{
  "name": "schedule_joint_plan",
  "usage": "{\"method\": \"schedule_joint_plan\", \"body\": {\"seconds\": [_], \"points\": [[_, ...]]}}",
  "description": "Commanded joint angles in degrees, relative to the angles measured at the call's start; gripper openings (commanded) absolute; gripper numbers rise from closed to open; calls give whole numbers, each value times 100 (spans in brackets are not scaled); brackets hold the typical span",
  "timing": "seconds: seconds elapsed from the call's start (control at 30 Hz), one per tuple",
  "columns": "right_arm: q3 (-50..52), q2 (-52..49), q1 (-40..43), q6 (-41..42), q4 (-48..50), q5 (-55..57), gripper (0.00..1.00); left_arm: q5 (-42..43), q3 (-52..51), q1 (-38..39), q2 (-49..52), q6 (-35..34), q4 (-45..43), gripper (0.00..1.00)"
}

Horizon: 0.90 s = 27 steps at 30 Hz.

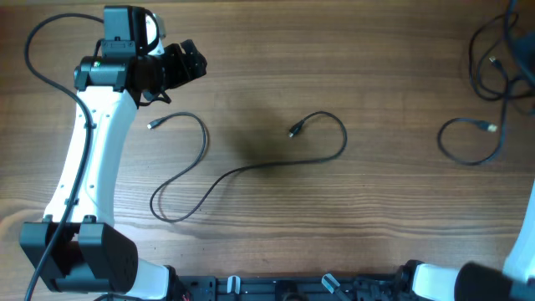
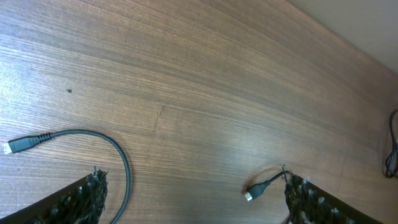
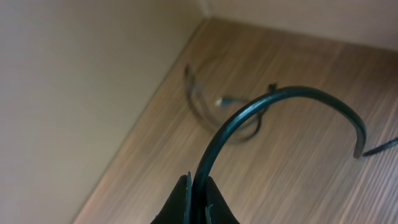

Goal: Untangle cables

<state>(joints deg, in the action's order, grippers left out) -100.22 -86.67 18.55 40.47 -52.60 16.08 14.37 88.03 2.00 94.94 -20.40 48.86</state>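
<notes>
Evidently mid-sort: one freed cable (image 1: 251, 167) lay alone across the middle of the bench (image 1: 376, 234), while the knotted bunch (image 1: 490, 63) sat in the far right corner. The freed cable's long axis ran from left to right, with a hairpin dipping toward the near edge. Both its plugs (pale tips) pointed toward the left edge.

Left claw (image 2: 194, 186) was spread wide and empty, hovering over the far left part of the bench by that cable's left plug (image 2: 15, 146). Right claw (image 3: 198, 196) was pinched tight on a black cord (image 3: 219, 144), which arched up and away from the fingers. Couldn't tell which strand.

Step in hand, by my reading: drawing a strand out of the bunch. Next move likely called for opening the right claw to let the cord go, watching for snags.
</notes>
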Motion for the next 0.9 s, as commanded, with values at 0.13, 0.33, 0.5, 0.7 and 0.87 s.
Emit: {"method": "schedule_joint_plan", "body": {"seconds": [0.13, 0.33, 0.5, 0.7, 0.87], "points": [[61, -1346, 844, -358, 562, -59, 4, -74, 4, 13, 55, 68, -15, 94], [61, -2337, 1156, -476, 1082, -328, 9, -74, 4, 13, 55, 68, -17, 94], [61, -2872, 1311, -597, 1718, -330, 24, -74, 4, 13, 55, 68, -20, 94], [-140, -2752, 1318, -957, 2124, -1217, 100, -74, 4, 13, 55, 68, -20, 94], [-205, -2232, 1298, -1200, 1958, -2992, 100, -74, 4, 13, 55, 68, -22, 94]]}}
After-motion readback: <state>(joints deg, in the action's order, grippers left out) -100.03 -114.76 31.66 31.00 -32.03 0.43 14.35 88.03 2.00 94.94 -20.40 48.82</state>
